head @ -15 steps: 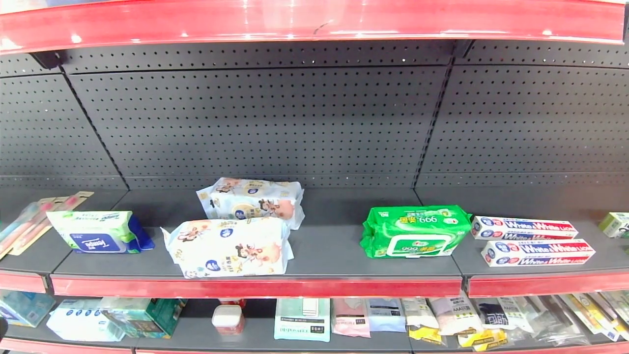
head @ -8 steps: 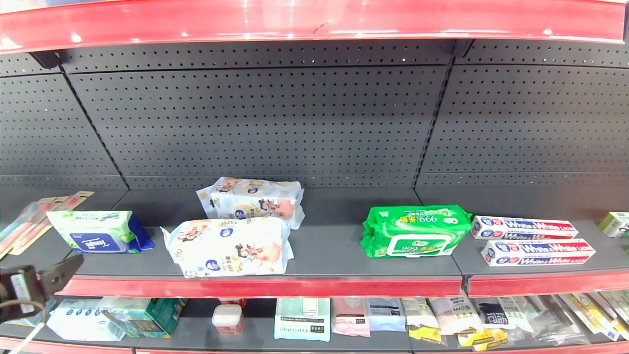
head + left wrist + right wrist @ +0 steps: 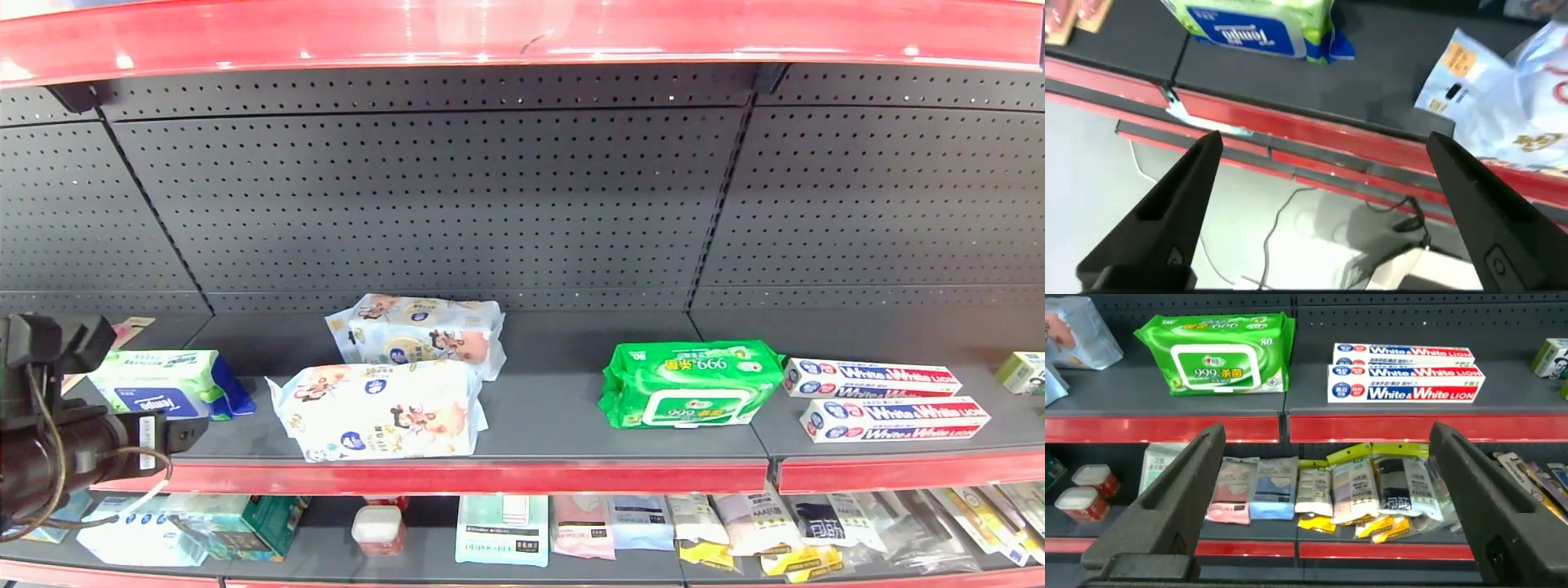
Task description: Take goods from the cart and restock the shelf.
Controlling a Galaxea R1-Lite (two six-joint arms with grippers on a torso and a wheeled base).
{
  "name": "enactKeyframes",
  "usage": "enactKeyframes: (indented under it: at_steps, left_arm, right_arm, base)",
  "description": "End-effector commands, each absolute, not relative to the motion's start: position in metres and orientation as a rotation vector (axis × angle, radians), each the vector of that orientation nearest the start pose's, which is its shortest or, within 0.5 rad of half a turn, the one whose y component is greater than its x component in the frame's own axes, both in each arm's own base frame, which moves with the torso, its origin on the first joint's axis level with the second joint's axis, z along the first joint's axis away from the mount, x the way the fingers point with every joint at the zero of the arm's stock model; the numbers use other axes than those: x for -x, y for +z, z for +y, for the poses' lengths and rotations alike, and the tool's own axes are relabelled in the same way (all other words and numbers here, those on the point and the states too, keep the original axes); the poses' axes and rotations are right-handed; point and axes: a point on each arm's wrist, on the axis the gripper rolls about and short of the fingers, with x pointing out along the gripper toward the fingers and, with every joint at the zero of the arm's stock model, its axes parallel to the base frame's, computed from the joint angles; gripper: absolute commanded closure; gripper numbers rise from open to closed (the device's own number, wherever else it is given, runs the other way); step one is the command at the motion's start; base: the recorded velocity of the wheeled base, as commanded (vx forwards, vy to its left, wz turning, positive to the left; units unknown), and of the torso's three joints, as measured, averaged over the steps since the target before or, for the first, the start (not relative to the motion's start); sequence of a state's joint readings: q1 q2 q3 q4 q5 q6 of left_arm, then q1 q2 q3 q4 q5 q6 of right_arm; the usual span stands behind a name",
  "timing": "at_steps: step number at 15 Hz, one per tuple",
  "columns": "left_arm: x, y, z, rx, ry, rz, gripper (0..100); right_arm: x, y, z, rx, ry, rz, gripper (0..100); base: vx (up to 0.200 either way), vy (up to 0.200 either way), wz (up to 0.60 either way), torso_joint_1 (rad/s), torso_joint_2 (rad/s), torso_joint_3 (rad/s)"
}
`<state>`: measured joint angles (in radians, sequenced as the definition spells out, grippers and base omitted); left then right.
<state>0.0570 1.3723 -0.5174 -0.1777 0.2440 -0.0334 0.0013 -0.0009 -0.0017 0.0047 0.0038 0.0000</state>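
The dark shelf with a red front lip carries two white cartoon-printed tissue packs, one behind the other. A green wipes pack lies to their right. My left gripper is open and holds nothing. It hangs just in front of the shelf's red lip, below a green-and-blue tissue pack. My left arm stands at the far left. My right gripper is open with nothing in it, and faces the shelves below the green wipes pack.
Two toothpaste boxes lie right of the wipes, and a small green box sits at the far right. Toothbrush cards lie at the left end. The lower shelf holds several small packets and jars.
My left arm has come into the head view from the lower left and now stands before the green-and-blue tissue pack. The goods on the shelf have not moved.
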Motion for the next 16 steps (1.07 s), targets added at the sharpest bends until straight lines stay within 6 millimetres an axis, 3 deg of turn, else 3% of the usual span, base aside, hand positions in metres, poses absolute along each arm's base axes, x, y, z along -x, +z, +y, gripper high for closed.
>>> enactKeyframes:
  at_steps: [1, 6, 16]
  left_arm:
    - [-0.201, 0.138, 0.017, -0.047, 0.296, 0.721, 0]
    - [-0.224, 0.124, 0.014, -0.066, 0.273, 0.712, 0]
    - [-0.245, 0.114, 0.002, -0.074, 0.229, 0.689, 0]
  right_arm:
    - [0.023, 0.075, 0.0, 0.0, 0.006, 0.003, 0]
    - [0.023, 0.075, 0.0, 0.0, 0.006, 0.005, 0]
    - [0.023, 0.075, 0.0, 0.0, 0.006, 0.003, 0]
  base:
    - [0.0, 0.0, 0.0, 0.0, 0.0, 0.0]
    - [0.0, 0.0, 0.0, 0.0, 0.0, 0.0]
    - [0.0, 0.0, 0.0, 0.0, 0.0, 0.0]
